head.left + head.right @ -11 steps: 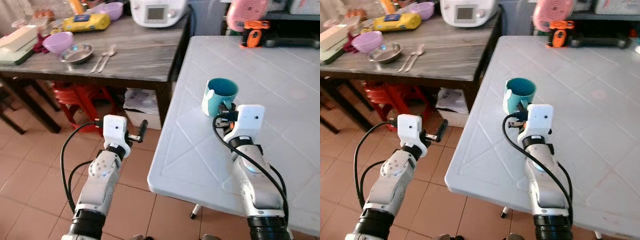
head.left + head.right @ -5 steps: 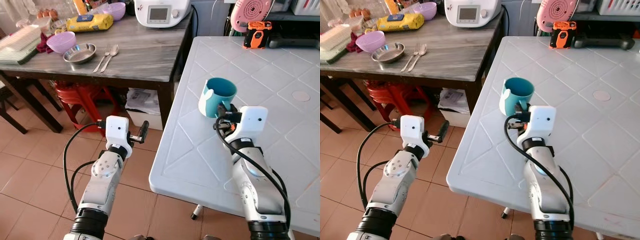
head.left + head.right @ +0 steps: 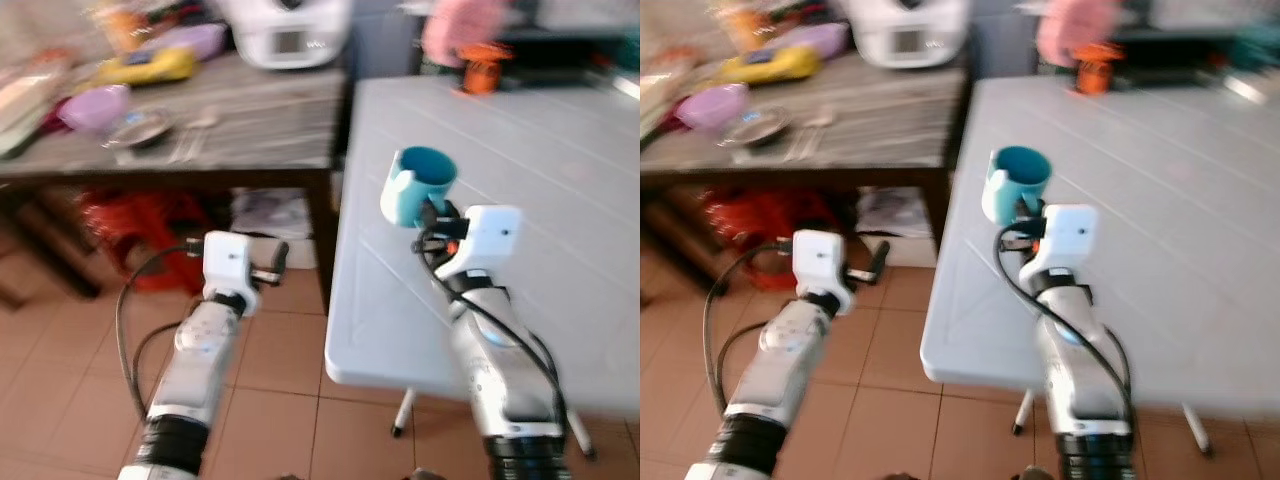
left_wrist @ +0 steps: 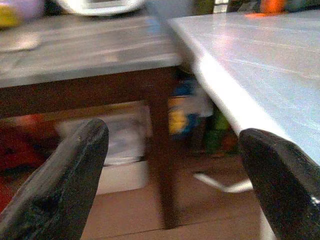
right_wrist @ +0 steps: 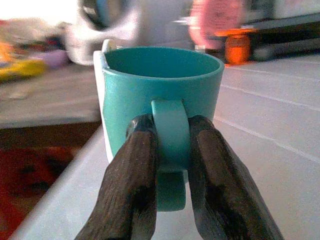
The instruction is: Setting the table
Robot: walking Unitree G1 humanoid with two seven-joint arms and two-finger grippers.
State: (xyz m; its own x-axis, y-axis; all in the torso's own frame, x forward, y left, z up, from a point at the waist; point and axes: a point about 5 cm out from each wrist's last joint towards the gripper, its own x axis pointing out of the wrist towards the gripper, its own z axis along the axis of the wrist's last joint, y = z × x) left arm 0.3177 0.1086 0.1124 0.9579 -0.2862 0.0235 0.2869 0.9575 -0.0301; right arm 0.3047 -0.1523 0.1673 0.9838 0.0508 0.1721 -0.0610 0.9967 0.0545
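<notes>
While the right gripper [image 5: 170,165] pinches the handle of the teal mug [image 3: 418,186] above the white table [image 3: 560,200] near its edge, the left gripper [image 3: 272,262] hangs spread beside that table over the tiled floor [image 3: 60,340]; a wooden table [image 3: 250,150] with blurred dishes flanks it.

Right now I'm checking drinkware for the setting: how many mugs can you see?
1. The teal mug is above the white table, near its left edge, held by its handle in the right tool.
</notes>
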